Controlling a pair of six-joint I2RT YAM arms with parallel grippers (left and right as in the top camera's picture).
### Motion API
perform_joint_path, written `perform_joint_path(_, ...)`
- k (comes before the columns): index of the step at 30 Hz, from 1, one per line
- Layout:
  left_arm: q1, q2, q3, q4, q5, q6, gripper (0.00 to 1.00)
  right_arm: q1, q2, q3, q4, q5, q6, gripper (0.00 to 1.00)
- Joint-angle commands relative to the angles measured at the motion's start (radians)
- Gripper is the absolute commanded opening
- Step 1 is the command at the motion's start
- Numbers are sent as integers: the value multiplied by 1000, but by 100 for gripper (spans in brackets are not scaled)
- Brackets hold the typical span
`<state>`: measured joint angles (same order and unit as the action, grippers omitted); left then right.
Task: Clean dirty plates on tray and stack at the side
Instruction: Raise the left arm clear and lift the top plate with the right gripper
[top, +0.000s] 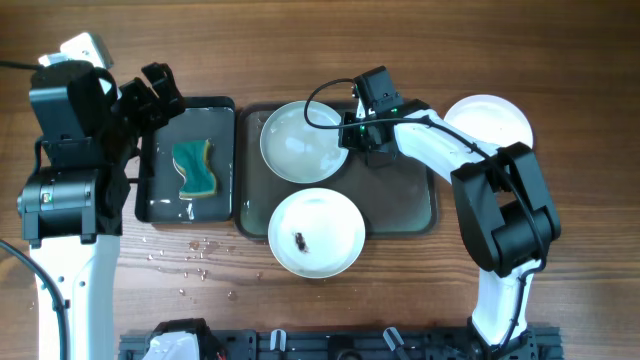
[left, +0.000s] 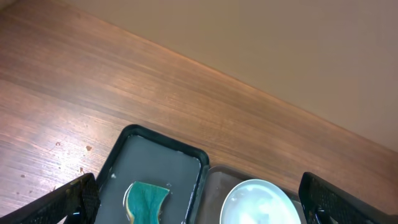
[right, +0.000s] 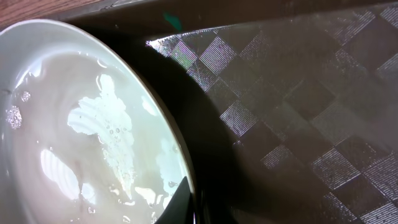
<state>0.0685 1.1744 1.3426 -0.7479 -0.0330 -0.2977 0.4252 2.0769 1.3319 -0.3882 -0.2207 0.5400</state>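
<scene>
Two white plates lie on the dark grey-green tray (top: 400, 195). The far plate (top: 300, 140) is wet and glistening, with no smear showing. My right gripper (top: 352, 135) is shut on its right rim; in the right wrist view one dark finger (right: 177, 205) lies over the rim of this wet plate (right: 81, 124). The near plate (top: 316, 232) carries a small dark smear. A third plate (top: 488, 122) rests on the table right of the tray. My left gripper (top: 155, 95) hangs open and holds nothing over the far end of a black tray, its fingers (left: 68, 202) wide apart.
A green sponge (top: 195, 168) lies in the narrower black glossy tray (top: 160, 195) left of the grey-green one. Water drops (top: 190, 255) dot the wooden table near the black tray's front edge. In the left wrist view the sponge (left: 146, 202) and wet plate (left: 258, 202) sit between the fingers.
</scene>
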Motion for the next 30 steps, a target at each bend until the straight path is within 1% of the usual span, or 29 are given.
perform_joint_path(1,5,-7,4,-31,-10,-10,100,4,42,-5,-8,8,36,4)
perform_joint_path(4,5,-7,4,-59,-10,-10,100,-14,28,-5,-10,-45,36,4)
perform_joint_path(7,5,-7,4,-84,-10,-10,100,-45,4,-5,0,-149,45,4)
perform_joint_path(12,5,-7,4,-92,-10,-10,100,-98,-30,-5,26,-349,143,4)
perform_joint_path(15,5,-7,4,-92,-10,-10,100,-107,-40,-5,54,-407,145,4)
perform_joint_path(22,5,-7,4,-92,-10,-10,100,-94,-60,-1,55,-394,169,4)
perform_joint_path(25,5,-7,4,-92,-10,-10,100,-82,-69,18,29,-320,168,4)
perform_joint_path(30,5,-7,4,-92,-10,-10,100,-32,-100,57,-20,-130,166,4)
